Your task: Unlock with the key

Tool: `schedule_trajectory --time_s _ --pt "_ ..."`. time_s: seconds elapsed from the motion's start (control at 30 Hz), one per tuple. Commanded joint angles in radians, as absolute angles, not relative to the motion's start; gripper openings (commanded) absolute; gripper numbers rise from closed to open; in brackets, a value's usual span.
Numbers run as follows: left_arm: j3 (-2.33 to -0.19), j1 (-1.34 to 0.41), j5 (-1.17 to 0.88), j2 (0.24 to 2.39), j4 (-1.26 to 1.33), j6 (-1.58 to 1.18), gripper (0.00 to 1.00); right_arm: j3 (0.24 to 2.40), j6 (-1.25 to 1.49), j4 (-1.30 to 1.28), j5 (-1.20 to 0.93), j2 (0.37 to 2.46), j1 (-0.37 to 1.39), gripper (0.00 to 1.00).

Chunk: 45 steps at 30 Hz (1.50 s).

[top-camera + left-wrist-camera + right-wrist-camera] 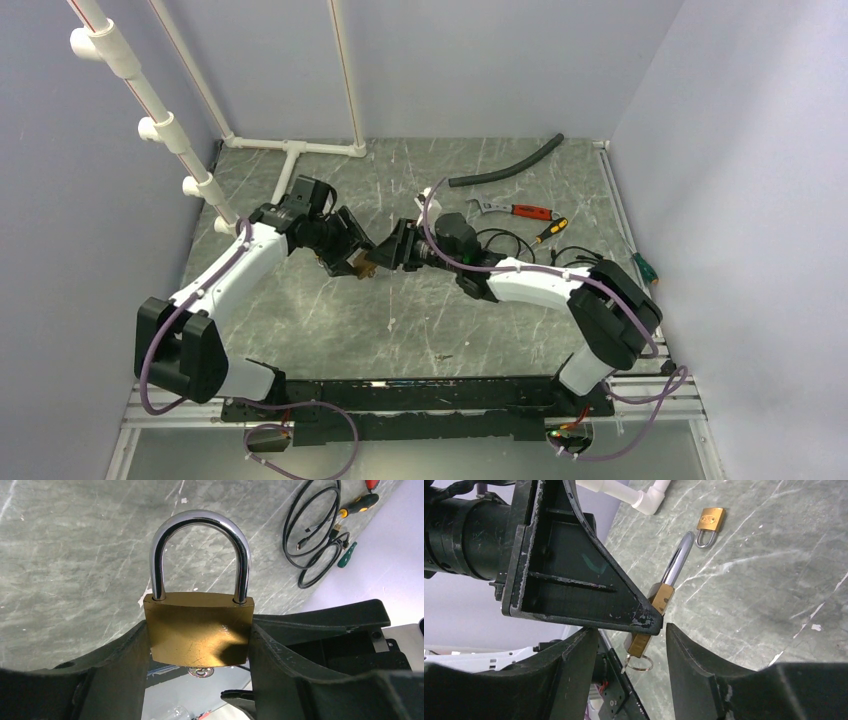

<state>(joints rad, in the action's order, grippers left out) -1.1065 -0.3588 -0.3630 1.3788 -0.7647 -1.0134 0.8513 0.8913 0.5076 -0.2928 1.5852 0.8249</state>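
Padlock (199,630), brass, both shackle legs seated in the body; clamped by its flanks in left gripper (352,258), held above table (300,320). Key (200,672) at padlock's underside, small ring dangling. Right gripper (630,645): jaws spread either side of the ring, clear of it. Smaller padlock (710,522) flat on table beyond. Cable (500,240), wrench (505,210), hose (505,165) toward far right.
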Motion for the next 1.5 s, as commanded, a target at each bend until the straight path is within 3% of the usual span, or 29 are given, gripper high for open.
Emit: schedule_trajectory --time_s 0.0,0.3,0.47,0.6,0.67,0.8,0.9,0.97,1.13,1.2,1.33,1.47 --pt "-1.109 -0.366 -0.41 1.311 -0.687 -1.045 0.0 0.911 0.908 0.495 -0.23 1.62 0.833 0.53" --pt "-1.09 -0.369 -0.417 1.298 -0.65 -1.086 0.0 0.961 0.876 0.403 -0.161 1.657 0.886 0.39" --pt "-1.086 -0.369 -0.41 1.269 -0.621 -1.121 0.0 0.948 0.883 0.387 -0.132 1.659 0.896 0.2" --pt "-1.083 -0.369 -0.422 1.254 -0.603 -1.128 0.05 0.941 0.868 0.375 -0.11 1.635 0.894 0.14" --pt "-1.083 -0.368 -0.446 1.252 -0.592 -1.117 0.17 0.942 0.854 0.373 -0.105 1.625 0.894 0.09" --pt "-1.095 -0.369 -0.475 1.244 -0.564 -1.057 0.66 0.937 0.834 0.391 -0.12 1.6 0.885 0.0" --pt "-1.121 -0.368 -0.446 1.23 -0.585 -0.996 0.9 0.932 0.834 0.384 -0.128 1.575 0.871 0.0" --pt "-1.154 -0.367 -0.395 1.217 -0.638 -0.937 0.99 0.926 0.83 0.372 -0.123 1.547 0.865 0.0" --pt "-1.185 -0.365 -0.312 1.135 -0.643 -0.846 0.99 0.891 0.837 0.358 -0.11 1.455 0.842 0.0" --pt "-1.126 -0.363 -0.325 1.052 -0.555 -0.844 0.9 0.861 0.859 0.394 -0.131 1.399 0.824 0.0" --pt "-0.959 -0.346 -0.556 0.944 -0.232 -0.858 0.83 0.828 0.905 0.428 -0.187 1.304 0.798 0.0" --pt "-0.891 -0.343 -0.705 0.896 -0.024 -0.944 0.84 0.806 0.921 0.469 -0.242 1.211 0.795 0.0"
